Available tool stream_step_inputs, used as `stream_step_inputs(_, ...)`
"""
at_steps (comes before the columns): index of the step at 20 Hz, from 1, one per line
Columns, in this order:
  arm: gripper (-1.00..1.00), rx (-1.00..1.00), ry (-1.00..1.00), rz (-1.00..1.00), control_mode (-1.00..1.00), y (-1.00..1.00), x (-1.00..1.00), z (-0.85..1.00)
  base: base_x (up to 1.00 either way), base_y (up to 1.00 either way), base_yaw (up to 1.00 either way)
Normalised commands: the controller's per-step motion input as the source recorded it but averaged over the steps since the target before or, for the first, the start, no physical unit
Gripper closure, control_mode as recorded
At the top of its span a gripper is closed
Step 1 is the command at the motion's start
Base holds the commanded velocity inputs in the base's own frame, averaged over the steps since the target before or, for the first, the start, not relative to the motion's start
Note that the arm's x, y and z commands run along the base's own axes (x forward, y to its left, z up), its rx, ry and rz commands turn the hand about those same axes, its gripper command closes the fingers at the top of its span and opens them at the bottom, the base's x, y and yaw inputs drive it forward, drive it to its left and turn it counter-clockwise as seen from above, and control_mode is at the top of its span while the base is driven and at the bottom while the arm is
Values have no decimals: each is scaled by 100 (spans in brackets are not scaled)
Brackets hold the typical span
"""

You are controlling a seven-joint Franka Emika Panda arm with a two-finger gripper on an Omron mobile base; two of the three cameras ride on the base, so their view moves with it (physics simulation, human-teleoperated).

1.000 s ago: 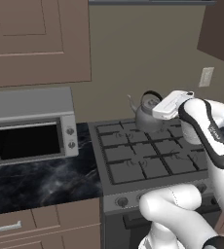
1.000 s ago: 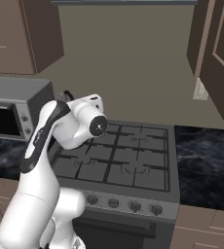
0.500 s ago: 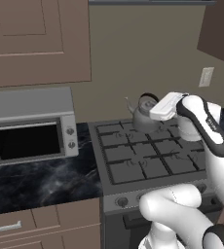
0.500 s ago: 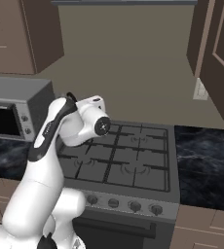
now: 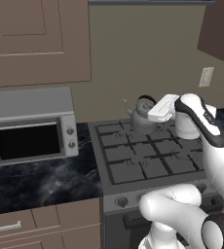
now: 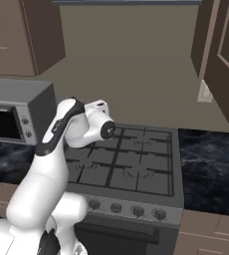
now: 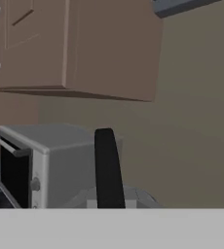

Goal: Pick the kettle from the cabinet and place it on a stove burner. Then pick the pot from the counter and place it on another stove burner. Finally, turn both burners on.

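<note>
Kettle (image 5: 142, 115) sits over the far-left stove burner (image 5: 133, 127) of the range, spout pointing left toward the microwave (image 5: 31, 124), black arched handle (image 7: 107, 168) standing upright. The hand (image 5: 158, 111) is right at the kettle's top, coming in from the right side, wrist roughly level. In the hand view the handle runs as a dark vertical bar straight up the centre, right in front of the camera, so I read the hand as clamped on the handle; fingers are together as far as they go, though the fingertips themselves are not clear in any view. Whether the kettle base is fully down on the grate or just above it, cannot tell from these angles; from the left base view it looks at or very near contact. Key relation for the next move: kettle is in front of the hand, to its left, handle axis vertical, so release should be a straight open then a lift up and back to the right, no sideways drag or it tips the kettle. Near burners (image 6: 131, 174) are free for the pot. Black bench (image 6: 208, 159) lies right of the range; pot location there not confirmed. Front knobs (image 6: 136, 211) untouched, judged not yet turned.
</note>
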Motion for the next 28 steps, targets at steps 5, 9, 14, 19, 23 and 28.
stream_step_inputs(5,100,0,0,2,-100,0,16,-15,0,0,0)
stream_step_inputs(9,100,0,0,2,-100,0,17,-14,0,0,0)
stream_step_inputs(14,100,0,0,1,-100,0,22,-14,0,0,0)
stream_step_inputs(19,100,0,0,1,-100,0,21,-15,0,0,0)
stream_step_inputs(23,100,0,0,2,-100,0,20,-16,0,0,0)
stream_step_inputs(28,100,0,0,2,-100,0,20,-15,0,0,0)
